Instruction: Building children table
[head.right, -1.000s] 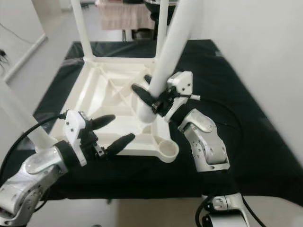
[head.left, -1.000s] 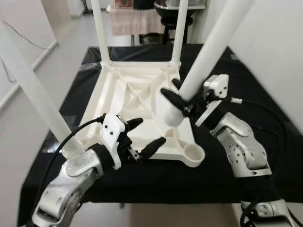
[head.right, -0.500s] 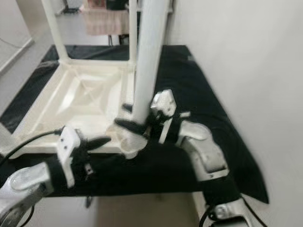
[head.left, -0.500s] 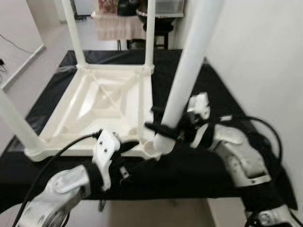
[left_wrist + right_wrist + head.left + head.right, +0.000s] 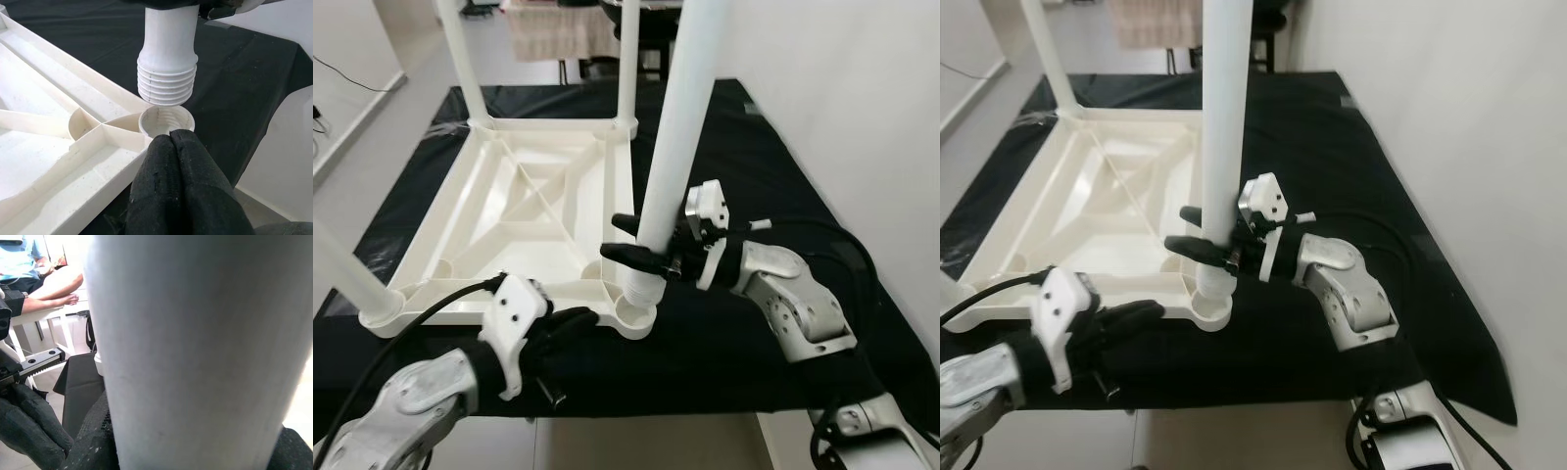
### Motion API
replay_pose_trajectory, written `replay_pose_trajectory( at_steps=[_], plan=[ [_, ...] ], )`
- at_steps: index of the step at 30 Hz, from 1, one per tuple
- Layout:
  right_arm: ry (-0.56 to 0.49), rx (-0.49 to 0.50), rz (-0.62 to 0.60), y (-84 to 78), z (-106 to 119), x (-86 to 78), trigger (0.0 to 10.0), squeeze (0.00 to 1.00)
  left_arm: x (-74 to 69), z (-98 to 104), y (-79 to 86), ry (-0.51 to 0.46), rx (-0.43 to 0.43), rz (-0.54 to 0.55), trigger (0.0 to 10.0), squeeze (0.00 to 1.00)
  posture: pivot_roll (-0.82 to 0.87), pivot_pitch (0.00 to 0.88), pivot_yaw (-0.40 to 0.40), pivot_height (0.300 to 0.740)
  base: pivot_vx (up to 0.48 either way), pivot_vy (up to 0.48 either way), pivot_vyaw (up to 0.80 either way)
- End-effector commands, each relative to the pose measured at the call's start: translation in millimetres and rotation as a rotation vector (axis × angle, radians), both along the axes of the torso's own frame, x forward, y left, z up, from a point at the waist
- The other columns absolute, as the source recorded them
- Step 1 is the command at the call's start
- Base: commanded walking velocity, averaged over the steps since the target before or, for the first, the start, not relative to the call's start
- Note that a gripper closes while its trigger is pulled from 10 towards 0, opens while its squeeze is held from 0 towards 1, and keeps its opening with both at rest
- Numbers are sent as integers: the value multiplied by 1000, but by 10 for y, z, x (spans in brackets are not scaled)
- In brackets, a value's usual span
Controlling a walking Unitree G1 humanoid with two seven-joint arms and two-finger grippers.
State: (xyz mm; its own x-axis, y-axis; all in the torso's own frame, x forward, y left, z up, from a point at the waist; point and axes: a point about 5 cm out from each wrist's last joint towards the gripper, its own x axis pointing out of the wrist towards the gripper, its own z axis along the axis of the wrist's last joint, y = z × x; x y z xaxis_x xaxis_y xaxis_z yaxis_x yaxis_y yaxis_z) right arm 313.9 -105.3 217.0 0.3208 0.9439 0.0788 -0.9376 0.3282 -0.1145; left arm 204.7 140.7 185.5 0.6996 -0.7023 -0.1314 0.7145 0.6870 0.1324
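The right gripper was clamped on the leg low on its shaft, at the centre of the left eye frame, one black finger on each side of the white tube. The leg stood nearly upright, its threaded end hanging just above the empty socket at the near right corner of the upturned tabletop, not yet seated. The left gripper, fingers pressed together and holding nothing, hovered at the lower left of that frame just in front of the socket, tips clear of the tabletop's near edge. Three other legs already stood in their corners on the black cloth. To do this step well, I would judge that the leg should be squared over the socket so the threads meet evenly, lowered straight, then turned gently; a tilt risks cross-threading. The left gripper should brace the frame against twisting. In the right wrist view a person sat in the upper left background.
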Motion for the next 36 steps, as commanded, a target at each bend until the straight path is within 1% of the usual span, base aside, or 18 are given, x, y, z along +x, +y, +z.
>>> replay_pose_trajectory(
  at_steps=[1,3,4,5,6,7,8,9,10,11,12,13,15,17,20,27,32,36],
  plan=[
    [-12,14,12,6,47,-10,10000,0,-37,7,-12,2,16,-3,0,0,80,169,-61,740,0,0,0],
    [-1,28,31,18,46,-40,10000,0,-31,32,-24,-9,9,6,0,0,78,175,-62,740,0,0,0],
    [12,43,57,34,41,-88,10000,0,-21,60,-27,-22,7,19,0,0,78,180,-62,740,0,0,0],
    [12,43,57,34,41,-88,10000,0,-21,60,-27,-22,7,19,0,0,78,180,-62,740,0,0,0],
    [21,48,92,58,29,-151,10000,0,-15,82,-21,-32,11,30,0,0,78,189,-60,740,0,0,0],
    [21,48,92,58,29,-151,10000,0,-15,82,-21,-32,11,30,0,0,78,189,-60,740,0,0,0],
    [26,50,115,74,20,-195,10000,0,-14,94,-14,-38,15,37,0,0,78,191,-60,740,0,0,0],
    [26,50,115,74,20,-195,10000,0,-14,94,-14,-38,15,37,0,0,78,191,-60,740,0,0,0],
    [34,47,157,112,-6,-264,10000,0,-6,96,-1,-38,28,49,0,0,81,197,-58,740,0,0,0],
    [37,26,195,171,-59,-323,10000,0,-10,93,5,-37,45,52,10000,0,85,202,-54,740,0,0,0],
    [37,26,195,171,-59,-323,10000,0,-10,93,5,-37,45,52,10000,0,85,202,-54,740,0,0,0],
    [40,9,218,220,-106,-354,10000,0,-13,90,5,-36,56,57,10000,0,89,206,-50,740,0,0,0],
    [36,-5,227,261,-135,-359,10000,0,-12,88,5,-37,68,62,10000,0,90,209,-47,740,0,0,0],
    [-4,-38,160,343,-147,-250,10000,0,-39,103,9,-42,94,64,10000,0,103,229,-35,740,0,0,0],
    [-7,-34,146,361,-123,-215,10000,0,-47,110,25,-47,111,67,10000,0,108,237,-34,740,0,0,0],
    [-16,-27,108,317,-29,-118,10000,0,-68,126,43,-40,120,83,10000,0,114,261,-34,740,0,0,0],
    [-22,-39,106,256,-19,-83,10000,0,-116,91,15,-14,141,68,10000,0,119,268,-43,740,0,417,0],
    [-22,-51,116,232,-26,-81,10000,0,-121,95,10,-25,144,69,10000,0,119,268,-45,740,0,431,0]
  ],
)
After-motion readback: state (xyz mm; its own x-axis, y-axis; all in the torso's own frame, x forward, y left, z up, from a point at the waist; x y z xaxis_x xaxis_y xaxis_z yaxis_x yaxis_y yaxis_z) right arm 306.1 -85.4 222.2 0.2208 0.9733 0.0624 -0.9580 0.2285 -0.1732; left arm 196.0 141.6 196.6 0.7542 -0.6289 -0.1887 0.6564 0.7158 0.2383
